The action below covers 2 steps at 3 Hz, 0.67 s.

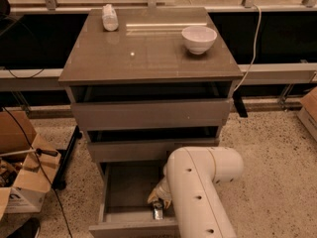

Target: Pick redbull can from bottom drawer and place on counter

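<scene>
The bottom drawer (125, 188) of the grey-brown cabinet is pulled out. A small silver can, the redbull can (158, 212), lies near its front wall, right of the middle. My gripper (158, 200) reaches down into the drawer directly over the can, and my white arm (198, 192) hides most of it. I cannot tell whether it touches the can. The glossy counter (148, 58) tops the cabinet.
A white bowl (199, 37) stands on the counter's back right and a white plastic bottle (109, 17) at its back left. The two upper drawers stand slightly ajar. Cardboard boxes (22, 182) sit on the floor at left, another box (309, 110) at right.
</scene>
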### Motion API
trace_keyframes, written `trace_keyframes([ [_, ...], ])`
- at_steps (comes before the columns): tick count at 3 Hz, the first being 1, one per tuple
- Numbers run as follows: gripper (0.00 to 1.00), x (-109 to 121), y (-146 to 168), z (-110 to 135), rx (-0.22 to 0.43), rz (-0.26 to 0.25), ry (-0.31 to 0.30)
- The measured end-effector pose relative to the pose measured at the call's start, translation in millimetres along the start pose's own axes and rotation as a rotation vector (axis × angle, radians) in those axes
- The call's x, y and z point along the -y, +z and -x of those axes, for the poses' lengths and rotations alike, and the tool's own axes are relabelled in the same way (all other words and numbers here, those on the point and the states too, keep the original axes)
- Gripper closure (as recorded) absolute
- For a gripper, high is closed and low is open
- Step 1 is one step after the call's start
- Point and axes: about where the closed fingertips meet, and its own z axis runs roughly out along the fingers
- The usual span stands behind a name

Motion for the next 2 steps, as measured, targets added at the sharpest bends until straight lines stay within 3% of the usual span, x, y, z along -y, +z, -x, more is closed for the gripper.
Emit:
trace_keyframes([
  [2, 0.89, 1.0, -16.9, -10.9, 0.009, 0.049, 0.034],
])
